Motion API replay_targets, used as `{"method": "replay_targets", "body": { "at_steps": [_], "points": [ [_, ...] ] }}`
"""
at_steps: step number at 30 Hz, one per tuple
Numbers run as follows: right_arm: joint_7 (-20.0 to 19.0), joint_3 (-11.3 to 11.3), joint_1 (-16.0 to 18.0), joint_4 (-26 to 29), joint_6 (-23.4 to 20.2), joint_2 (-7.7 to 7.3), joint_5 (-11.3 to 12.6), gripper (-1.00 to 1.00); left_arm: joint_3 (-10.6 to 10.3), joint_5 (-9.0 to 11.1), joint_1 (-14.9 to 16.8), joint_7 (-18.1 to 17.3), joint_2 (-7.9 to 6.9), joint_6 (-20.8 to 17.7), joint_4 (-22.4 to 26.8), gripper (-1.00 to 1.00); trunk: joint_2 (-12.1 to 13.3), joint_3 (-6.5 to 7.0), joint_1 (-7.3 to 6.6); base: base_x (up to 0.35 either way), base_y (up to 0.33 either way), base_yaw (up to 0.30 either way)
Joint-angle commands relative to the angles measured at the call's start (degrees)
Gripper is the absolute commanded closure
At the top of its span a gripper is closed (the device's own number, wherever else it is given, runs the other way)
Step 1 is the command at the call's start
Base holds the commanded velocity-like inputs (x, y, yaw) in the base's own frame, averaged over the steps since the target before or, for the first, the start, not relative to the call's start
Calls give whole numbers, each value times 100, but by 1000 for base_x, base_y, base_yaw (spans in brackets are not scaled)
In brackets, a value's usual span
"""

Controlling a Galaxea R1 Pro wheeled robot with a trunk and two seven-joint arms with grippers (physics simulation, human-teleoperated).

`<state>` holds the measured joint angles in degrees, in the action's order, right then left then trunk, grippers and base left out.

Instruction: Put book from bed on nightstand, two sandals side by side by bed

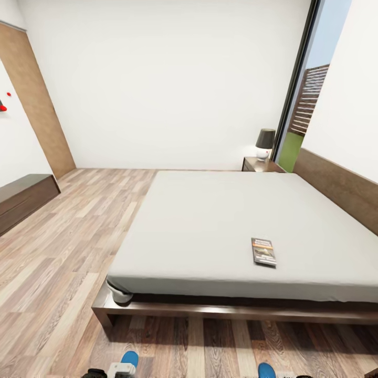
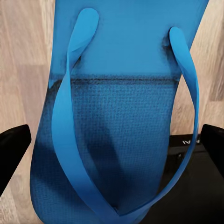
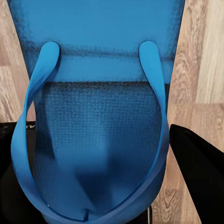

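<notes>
The book (image 1: 263, 251), dark with an orange band, lies flat on the pale-grey mattress of the bed (image 1: 210, 220), towards its near right side. A nightstand (image 1: 256, 164) stands at the bed's far corner. Each gripper holds one blue sandal over the wood floor in front of the bed. The left gripper (image 2: 112, 149) has its black fingers (image 2: 11, 151) against the edges of the left sandal (image 2: 121, 102), whose tip is (image 1: 129, 359). The right gripper (image 3: 100, 154) grips the right sandal (image 3: 98, 116), whose tip is (image 1: 266, 370).
A lamp with a dark shade (image 1: 265, 142) stands on the nightstand. A long dark dresser (image 1: 23, 199) runs along the left wall. A tall window (image 1: 307, 100) sits behind the nightstand. Bare plank floor (image 1: 68, 252) stretches left of the bed and in front of its frame.
</notes>
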<state>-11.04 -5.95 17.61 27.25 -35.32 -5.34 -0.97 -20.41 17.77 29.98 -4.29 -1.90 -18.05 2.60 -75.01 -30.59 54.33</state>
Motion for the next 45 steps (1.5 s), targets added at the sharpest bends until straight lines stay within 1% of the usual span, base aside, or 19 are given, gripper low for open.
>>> {"method": "replay_targets", "body": {
  "at_steps": [1, 8, 11, 16, 24, 32, 36, 39, 45],
  "points": [
    [-31, -29, 24, 8, -36, -1, -11, 100, -51, 42, 31, 4, -4, -65, 12, 100, -45, -34, 22, 0, 0, 0],
    [-38, -49, 185, 8, -44, -37, -9, 100, -51, 38, 237, 1, -4, -136, 13, 100, -326, -225, 176, 0, 0, 0],
    [-38, -193, 239, 8, -49, -52, -12, 100, -52, 37, 328, -1, -4, -199, 13, 100, -446, -307, 242, 0, 0, 0],
    [-40, -298, 340, 8, -176, -84, -17, 100, -55, 36, 422, -2, -4, -236, 13, 100, -646, -435, 352, 0, 0, 0],
    [-47, -322, 378, 15, -213, -128, -18, 100, -62, 38, 446, 8, -4, -236, 13, 100, -967, -591, 528, 0, 0, 0],
    [-41, -320, 462, 17, -263, -133, -22, 100, -81, 38, 446, 18, -4, -230, 13, 100, -1288, -736, 703, 0, 0, 0],
    [-39, -318, 605, 11, -399, -128, -34, 100, -84, 40, 445, 24, -4, -220, 13, 100, -1449, -807, 791, 0, 0, 0],
    [-34, -305, 744, 15, -665, -122, -61, 100, -88, 41, 441, 30, -4, -192, 13, 100, -1569, -861, 857, 0, 0, 0],
    [-19, -284, 840, 15, -795, -122, -79, 100, -93, 37, 439, 38, -4, -164, 13, 100, -1810, -969, 989, 0, 0, 0]
  ]
}}
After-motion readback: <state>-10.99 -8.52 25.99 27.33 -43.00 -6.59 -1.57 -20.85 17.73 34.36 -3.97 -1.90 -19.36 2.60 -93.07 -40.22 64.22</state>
